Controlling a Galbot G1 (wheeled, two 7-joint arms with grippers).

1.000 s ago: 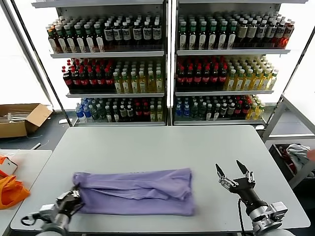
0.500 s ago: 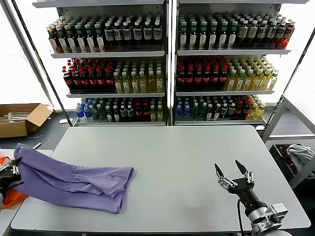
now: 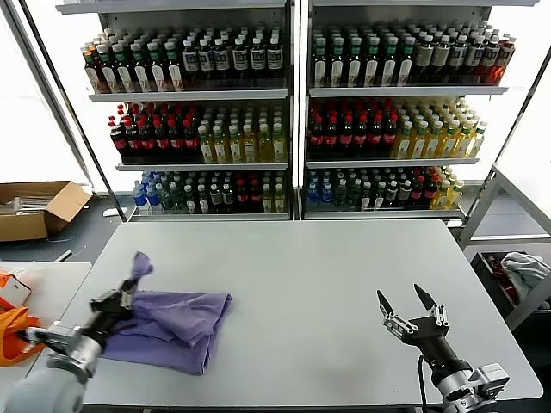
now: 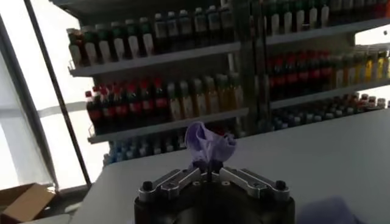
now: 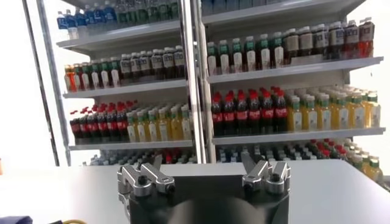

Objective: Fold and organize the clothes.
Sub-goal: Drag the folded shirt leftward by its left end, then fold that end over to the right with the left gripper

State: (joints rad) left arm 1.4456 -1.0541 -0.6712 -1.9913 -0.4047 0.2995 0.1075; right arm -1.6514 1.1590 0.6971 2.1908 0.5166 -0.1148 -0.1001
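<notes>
The left gripper (image 3: 129,284), jaws clenched on the T-shirt (image 3: 176,323), had dragged it back onto the desk (image 3: 327,267), bunched; the right gripper (image 3: 413,311) waited, jaws released.

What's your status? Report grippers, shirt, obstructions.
Left gripper shut on lavender T-shirt, corner lifted, rest bunched at table's left edge. Right gripper open, idle near front right. Nothing in the way.

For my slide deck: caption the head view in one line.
Left gripper shut on the bunched lavender T-shirt at the table's left side; right gripper open, idle.
</notes>
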